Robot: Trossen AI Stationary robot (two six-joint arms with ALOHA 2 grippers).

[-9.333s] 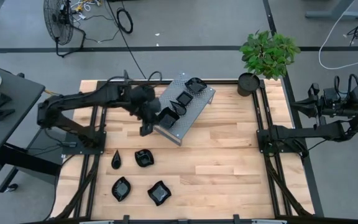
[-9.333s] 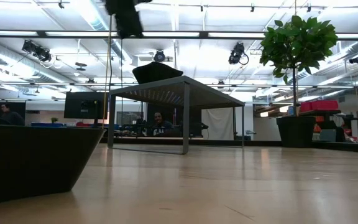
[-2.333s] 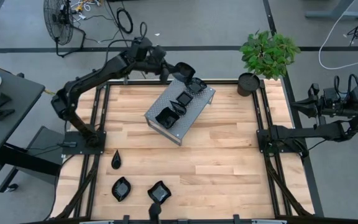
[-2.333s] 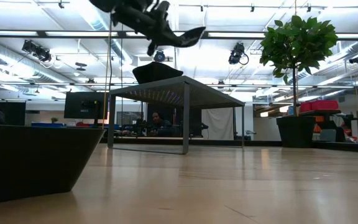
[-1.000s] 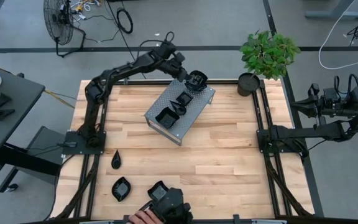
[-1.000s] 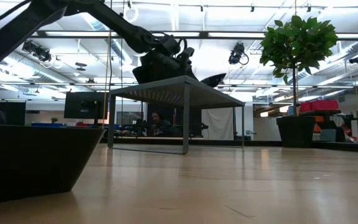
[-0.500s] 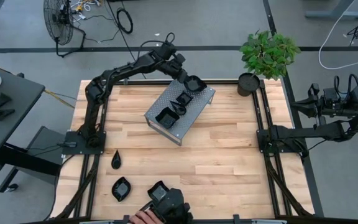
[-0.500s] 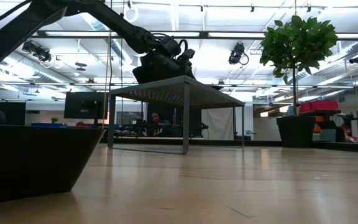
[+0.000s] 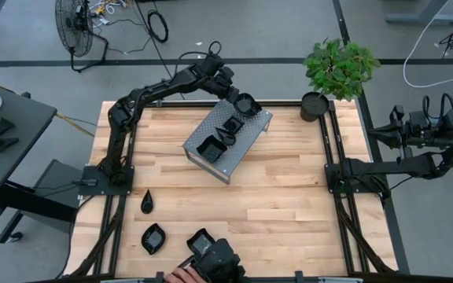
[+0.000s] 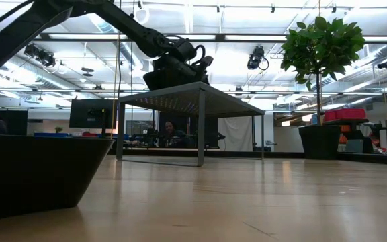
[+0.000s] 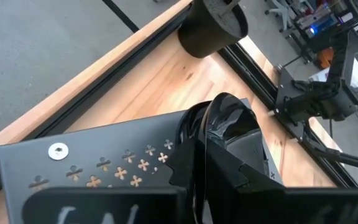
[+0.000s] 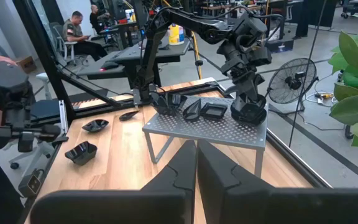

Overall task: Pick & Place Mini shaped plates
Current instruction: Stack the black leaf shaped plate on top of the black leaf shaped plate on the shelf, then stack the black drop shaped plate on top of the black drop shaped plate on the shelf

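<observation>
Small glossy black mini plates lie in two groups. Several sit on a grey perforated metal stand (image 9: 230, 134), and three rest on the wood near the table's near left corner: a teardrop (image 9: 147, 201) and two wavy ones (image 9: 153, 237) (image 9: 201, 242). My left gripper (image 9: 238, 96) reaches over the stand's far end and is shut on one round wavy plate (image 9: 247, 104). My right gripper (image 12: 196, 180) is shut and parked off the table's right edge. My left gripper pinches the plate's rim (image 11: 219, 112) between its two fingers, one inside the dish and one outside. The fingers (image 12: 244, 93) point down from above, slanting from the far left. The plate (image 12: 248, 114) sits down at the far end of the stand's top.
A black plant pot (image 9: 314, 106) with a green plant stands at the table's far right corner. A person's hand with a dark hand-held device (image 9: 215, 263) reaches in at the near edge beside the wavy plates. Bare wood spans the table's middle and right.
My left gripper has come down and slightly toward the near edge, still shut on the plate. The plate was tilted in the air beyond the stand's far end and now sits low on the stand's top.
</observation>
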